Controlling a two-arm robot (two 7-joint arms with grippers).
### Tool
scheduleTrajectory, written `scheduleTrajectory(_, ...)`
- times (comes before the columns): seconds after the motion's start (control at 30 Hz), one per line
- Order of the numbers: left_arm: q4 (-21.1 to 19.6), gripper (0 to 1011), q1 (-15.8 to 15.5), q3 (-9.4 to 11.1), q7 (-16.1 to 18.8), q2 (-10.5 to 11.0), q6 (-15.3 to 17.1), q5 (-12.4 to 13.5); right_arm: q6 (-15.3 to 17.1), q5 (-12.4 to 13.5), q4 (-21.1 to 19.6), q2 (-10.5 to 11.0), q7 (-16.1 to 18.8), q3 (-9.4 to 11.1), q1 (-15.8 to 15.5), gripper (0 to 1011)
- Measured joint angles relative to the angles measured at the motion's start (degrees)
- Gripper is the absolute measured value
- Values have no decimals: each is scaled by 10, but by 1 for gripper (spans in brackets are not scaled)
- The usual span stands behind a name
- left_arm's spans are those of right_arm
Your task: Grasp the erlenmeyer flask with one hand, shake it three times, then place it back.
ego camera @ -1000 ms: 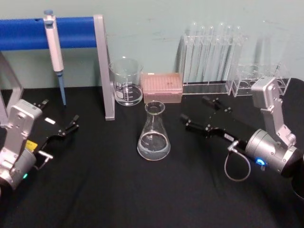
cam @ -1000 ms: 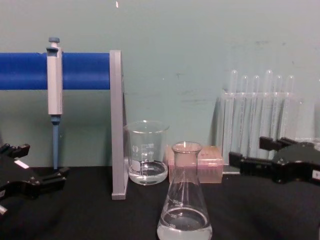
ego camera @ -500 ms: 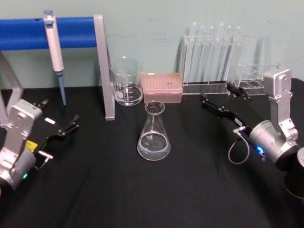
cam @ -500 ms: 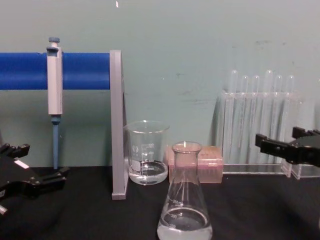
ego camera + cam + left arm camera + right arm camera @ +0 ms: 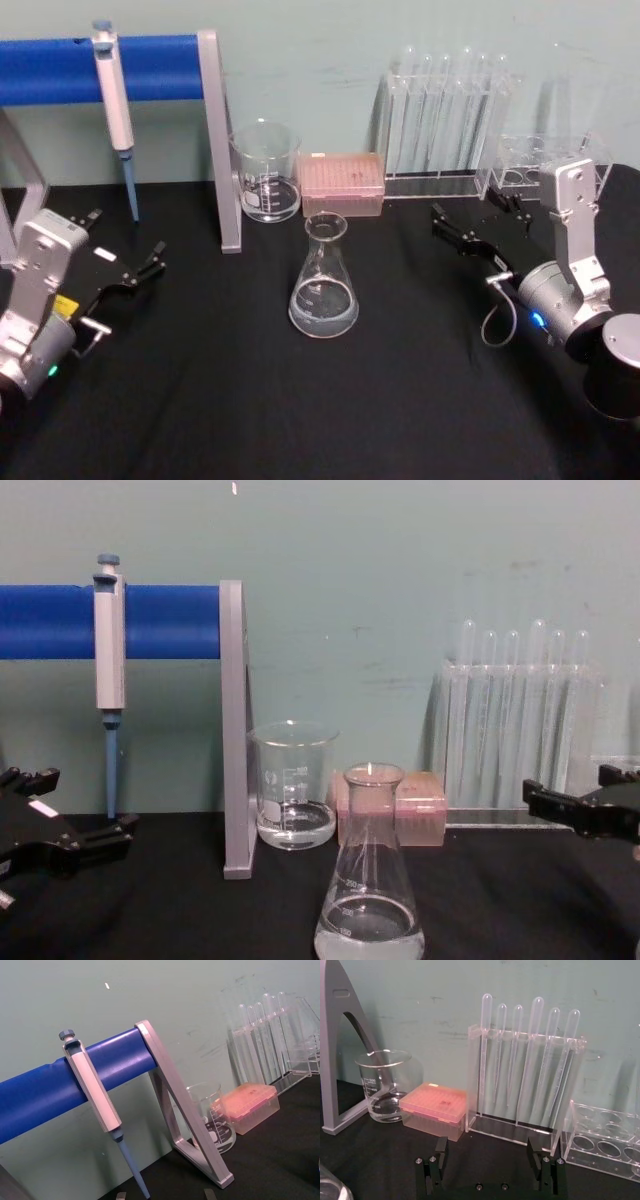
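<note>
Erlenmeyer flask point(image 5: 324, 283) upright on the black worktop point(image 5: 250, 400), roughly centre, some clear liquid in the base, nothing touching it. Behind it: pink tip box point(image 5: 343, 184), with the glass beaker point(image 5: 266, 171) just left of that, both near the wall. Grey stand leg point(image 5: 218, 140) beside the beaker carries a blue bar point(image 5: 60, 68) with a pipette point(image 5: 115, 105) hung on it. Clear rack of tubes point(image 5: 445, 125) at back right, an empty rack point(image 5: 545, 165) next to it.

Right gripper point(image 5: 480, 222) well to the flask's right, in front of the tube rack, jaws apart, holding nothing. Left gripper point(image 5: 125, 250) parked at far left of the worktop, well clear of the flask, jaws spread, empty.
</note>
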Motion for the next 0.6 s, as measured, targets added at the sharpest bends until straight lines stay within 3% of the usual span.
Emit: scheduleTrajectory(0.6,0,1001,0,0,0,0,0,0,1,0,-1,1,1,0,0,1003)
